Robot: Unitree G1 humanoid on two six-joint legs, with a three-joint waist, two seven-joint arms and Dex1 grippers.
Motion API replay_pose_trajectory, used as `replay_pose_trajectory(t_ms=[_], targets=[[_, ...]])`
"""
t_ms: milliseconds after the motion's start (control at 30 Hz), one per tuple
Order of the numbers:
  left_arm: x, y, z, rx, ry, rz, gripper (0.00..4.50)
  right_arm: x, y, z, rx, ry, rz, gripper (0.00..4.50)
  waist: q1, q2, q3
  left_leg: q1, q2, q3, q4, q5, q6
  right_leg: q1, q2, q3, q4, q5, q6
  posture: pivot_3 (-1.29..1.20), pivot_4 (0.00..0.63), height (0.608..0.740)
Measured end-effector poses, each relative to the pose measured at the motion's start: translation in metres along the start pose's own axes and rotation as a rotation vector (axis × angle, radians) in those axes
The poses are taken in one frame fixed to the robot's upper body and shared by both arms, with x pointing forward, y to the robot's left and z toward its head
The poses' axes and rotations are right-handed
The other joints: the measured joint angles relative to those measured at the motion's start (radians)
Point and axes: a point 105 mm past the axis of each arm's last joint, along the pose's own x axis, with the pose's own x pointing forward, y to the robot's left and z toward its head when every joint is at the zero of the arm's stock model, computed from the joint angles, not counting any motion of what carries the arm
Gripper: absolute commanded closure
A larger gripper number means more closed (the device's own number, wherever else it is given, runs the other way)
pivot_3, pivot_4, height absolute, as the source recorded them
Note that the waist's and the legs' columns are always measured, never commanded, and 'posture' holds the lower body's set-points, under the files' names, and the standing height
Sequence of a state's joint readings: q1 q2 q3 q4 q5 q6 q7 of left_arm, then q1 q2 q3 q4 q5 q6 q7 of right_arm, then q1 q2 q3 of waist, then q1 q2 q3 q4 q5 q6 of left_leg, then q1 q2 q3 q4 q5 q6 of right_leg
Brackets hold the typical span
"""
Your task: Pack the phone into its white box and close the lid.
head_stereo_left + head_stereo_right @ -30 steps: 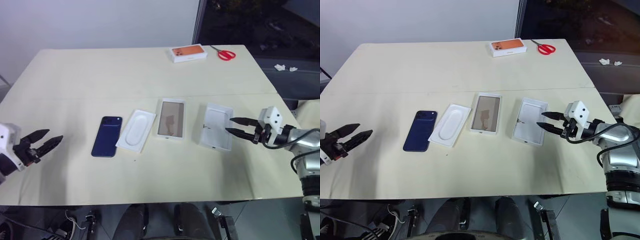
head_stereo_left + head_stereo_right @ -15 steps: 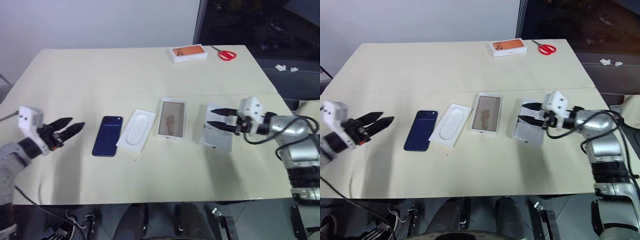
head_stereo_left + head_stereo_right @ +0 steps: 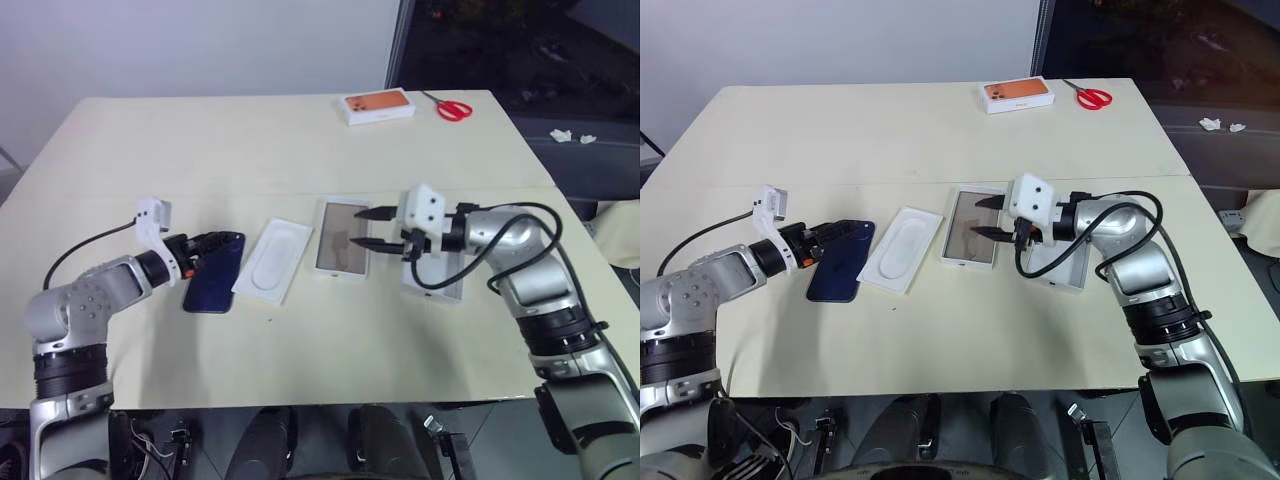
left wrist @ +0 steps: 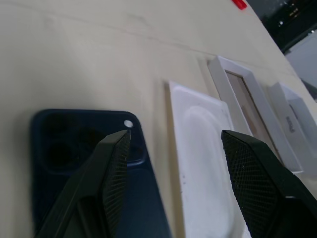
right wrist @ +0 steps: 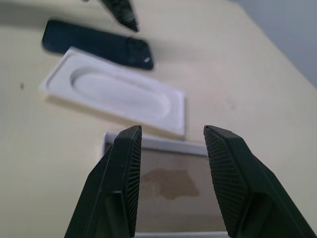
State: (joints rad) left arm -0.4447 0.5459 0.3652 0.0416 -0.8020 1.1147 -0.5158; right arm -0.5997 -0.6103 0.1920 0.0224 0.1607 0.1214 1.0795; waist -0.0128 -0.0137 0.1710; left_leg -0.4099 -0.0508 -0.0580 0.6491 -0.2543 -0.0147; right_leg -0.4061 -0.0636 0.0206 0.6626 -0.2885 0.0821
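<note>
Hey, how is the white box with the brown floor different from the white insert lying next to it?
The white box has straight raised walls around a flat tan-brown floor; the white insert is all white with an oval recess pressed into it. The box lies nearly square to the table's edge, the insert is angled. The right claw hovers over the box; nothing is over the insert. Both are shallow, rectangular and empty.

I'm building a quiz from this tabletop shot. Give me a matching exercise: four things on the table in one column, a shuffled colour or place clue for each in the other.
Things:
1. phone
2. white box
3. scissors
4. white insert

Clues:
A. red handles, far edge of the table
B. oval recess, between phone and box
C. tan-brown inner floor
D. dark navy, nearest the left gripper

Pairs: 1-D, 2-C, 3-A, 4-B
</note>
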Motion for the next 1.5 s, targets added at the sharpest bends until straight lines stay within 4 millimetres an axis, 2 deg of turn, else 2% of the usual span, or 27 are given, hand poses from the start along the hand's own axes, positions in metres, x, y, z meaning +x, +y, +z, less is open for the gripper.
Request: replay_pose_trajectory(t_ms=[200, 333, 400, 500, 533, 767, 1133, 1500], targets=[[0.013, -0.005, -0.015, -0.071, 0.089, -0.043, 1.41, 0.015, 0.007, 0.003, 0.001, -0.022, 0.008, 2.41, -0.002, 0.0, 0.0, 0.0, 0.0, 0.0, -0.001, 0.004, -0.006, -0.001, 0.001, 0.0, 0.001, 0.0, 0.0, 0.0, 0.15, 0.74], [0.018, -0.005, -0.018, -0.082, 0.11, -0.051, 1.41, 0.019, 0.008, 0.002, 0.004, -0.017, 0.01, 2.41, -0.001, 0.0, 0.0, 0.0, 0.0, 0.0, 0.0, 0.004, -0.006, -0.001, 0.0, 0.0, 0.001, 0.0, 0.0, 0.0, 0.15, 0.74], [0.018, -0.004, -0.014, -0.077, 0.107, -0.052, 1.41, 0.019, 0.008, 0.001, 0.012, -0.017, 0.011, 2.96, 0.0, 0.0, 0.0, 0.0, 0.0, 0.0, 0.0, 0.004, -0.006, -0.001, 0.0, 0.0, 0.001, 0.0, 0.0, 0.0, 0.15, 0.74], [0.017, -0.004, -0.009, -0.07, 0.099, -0.055, 1.41, 0.019, 0.008, 0.002, 0.028, -0.023, 0.013, 4.3, 0.0, 0.0, 0.0, 0.0, 0.0, 0.0, -0.001, 0.004, -0.006, -0.001, 0.0, 0.001, 0.001, 0.0, 0.0, 0.0, 0.15, 0.74], [0.017, -0.003, -0.01, -0.074, 0.1, -0.056, 1.41, 0.019, 0.008, 0.002, 0.031, -0.024, 0.013, 4.41, 0.0, 0.0, 0.0, 0.0, 0.0, 0.0, -0.001, 0.004, -0.006, -0.001, 0.0, 0.001, 0.001, 0.0, 0.0, 0.0, 0.15, 0.74], [0.02, 0.004, -0.017, -0.134, 0.117, -0.053, 1.41, 0.022, 0.009, 0.003, 0.054, -0.035, 0.012, 4.41, -0.001, 0.0, 0.0, 0.0, 0.0, -0.001, -0.001, 0.004, -0.006, -0.001, 0.0, 0.0, 0.001, 0.0, 0.0, 0.0, 0.15, 0.74], [0.035, -0.007, -0.02, -0.205, 0.191, -0.088, 1.41, 0.023, 0.009, 0.003, 0.047, -0.036, 0.007, 4.41, -0.003, 0.0, 0.0, 0.0, -0.001, -0.001, -0.001, 0.004, -0.006, -0.001, 0.0, 0.001, 0.001, 0.0, 0.0, 0.0, 0.15, 0.74], [0.038, -0.009, -0.022, -0.232, 0.205, -0.098, 1.41, 0.024, 0.009, 0.004, 0.026, -0.033, 0.003, 4.41, -0.001, -0.001, 0.0, 0.0, -0.001, -0.001, -0.001, 0.004, -0.007, -0.001, 0.0, 0.001, 0.001, 0.0, 0.0, 0.0, 0.15, 0.74]])
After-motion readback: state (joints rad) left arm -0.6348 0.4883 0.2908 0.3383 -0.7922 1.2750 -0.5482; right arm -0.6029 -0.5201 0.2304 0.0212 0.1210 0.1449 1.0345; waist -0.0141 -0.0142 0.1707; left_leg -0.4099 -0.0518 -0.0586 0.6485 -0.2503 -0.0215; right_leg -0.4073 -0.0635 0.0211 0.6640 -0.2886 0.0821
